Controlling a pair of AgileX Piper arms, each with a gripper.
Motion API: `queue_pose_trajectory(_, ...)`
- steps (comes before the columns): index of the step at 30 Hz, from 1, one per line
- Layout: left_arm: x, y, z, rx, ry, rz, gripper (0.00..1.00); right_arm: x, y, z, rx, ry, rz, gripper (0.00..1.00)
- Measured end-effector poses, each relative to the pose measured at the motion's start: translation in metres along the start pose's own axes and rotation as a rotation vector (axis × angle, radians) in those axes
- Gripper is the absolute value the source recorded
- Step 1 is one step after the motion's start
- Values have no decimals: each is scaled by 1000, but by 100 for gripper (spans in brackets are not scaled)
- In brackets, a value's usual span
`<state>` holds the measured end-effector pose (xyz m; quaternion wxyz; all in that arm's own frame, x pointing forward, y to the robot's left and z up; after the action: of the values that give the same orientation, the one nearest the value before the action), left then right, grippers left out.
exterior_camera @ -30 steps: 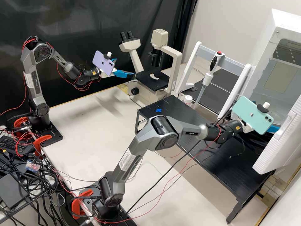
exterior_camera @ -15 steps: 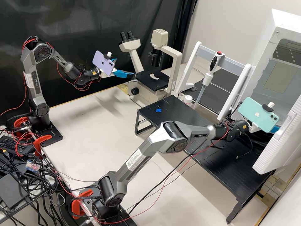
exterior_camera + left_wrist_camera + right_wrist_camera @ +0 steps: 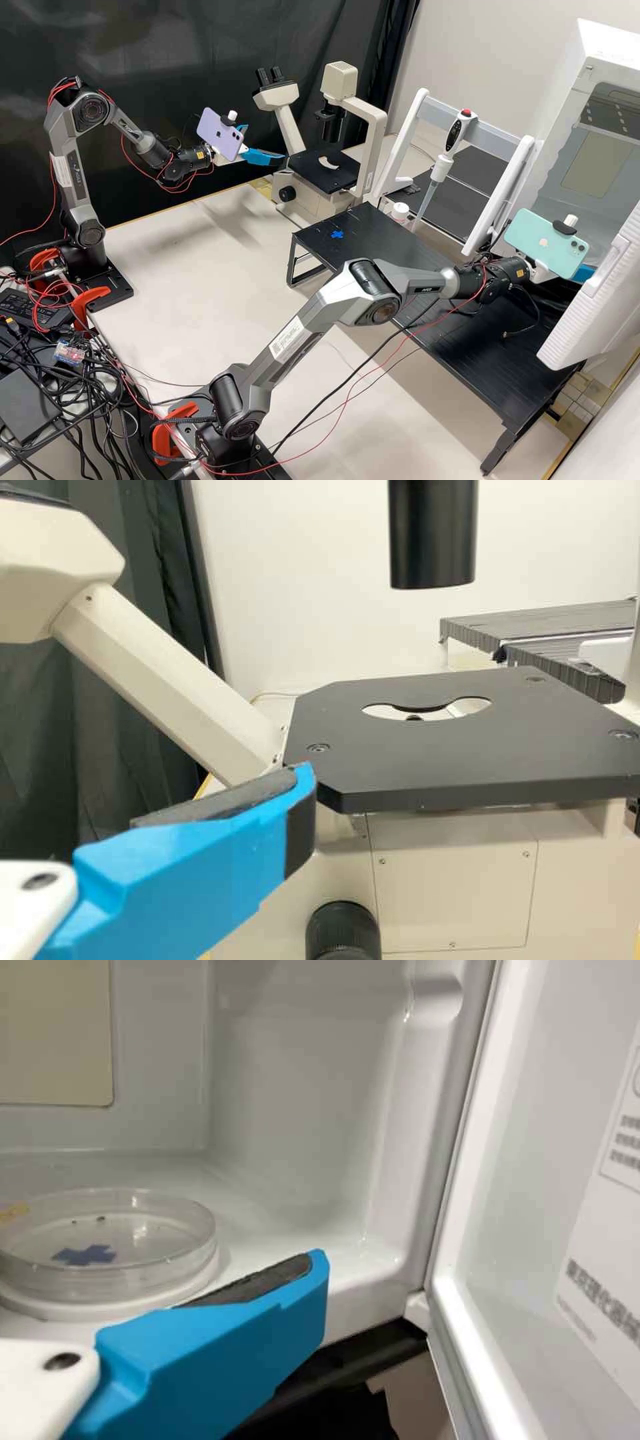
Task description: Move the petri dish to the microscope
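At the right gripper (image 3: 584, 273), the fingers stand parted: in its own wrist view one blue finger reaches in, its dark pad (image 3: 255, 1285) bare, nothing pinched against it. And there's the petri dish (image 3: 150, 1230), close by that finger, lying flat on a round white base (image 3: 90, 1312) inside the white cabinet (image 3: 300, 1110); whether finger and dish touch, I can't tell. Open floor runs from the dish to the side wall and back wall, with the door (image 3: 560, 1160) swung open, its hinge edge standing near the fingertip. That door edge makes the tight side here.

Over to the left gripper (image 3: 265, 143), released too, fingers spread with a gap between, one tip right by the cut corner of the microscope's black stage (image 3: 400, 770); contact, I can't say. The stage top lies flat around its rounded opening, and open air separates it from the black tube (image 3: 432, 530) overhead.

Farther out, the black table (image 3: 380, 237) has its end just beside the microscope (image 3: 300, 200), a blue cross (image 3: 337, 235) near that edge, and the pipette (image 3: 441, 167) hangs upright between the white frame's posts, beyond the table.
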<state>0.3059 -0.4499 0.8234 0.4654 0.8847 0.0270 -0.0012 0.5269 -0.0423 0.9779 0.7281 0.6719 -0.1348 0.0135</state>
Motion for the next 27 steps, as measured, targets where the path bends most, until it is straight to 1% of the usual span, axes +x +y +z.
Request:
queue_pose_trajectory(4,0,0,0,0,0,0,100,0,1,-2,11,9,-3,100)
queue_pose_trajectory(6,0,0,0,0,0,0,100,1,2,-5,35,26,-11,100)
queue_pose_trajectory(9,0,0,0,0,0,0,100,6,3,-11,81,70,-32,100)
queue_pose_trajectory(12,0,0,0,0,0,0,100,11,0,-12,109,92,-55,100)
queue_pose_trajectory(13,0,0,0,0,0,0,100,12,-3,-10,113,95,-64,100)
queue_pose_trajectory(14,0,0,0,0,0,0,100,14,-6,-8,114,93,-74,100)
queue_pose_trajectory(16,0,0,0,0,0,0,100,16,-9,-6,102,92,-82,100)
queue_pose_trajectory(21,0,0,0,0,0,0,100,20,-11,-5,89,100,-81,100)
queue_pose_trajectory(25,0,0,0,0,0,0,100,22,-8,-3,65,98,-78,100)
queue_pose_trajectory(27,0,0,0,0,0,0,100,22,-6,-1,60,90,-76,100)
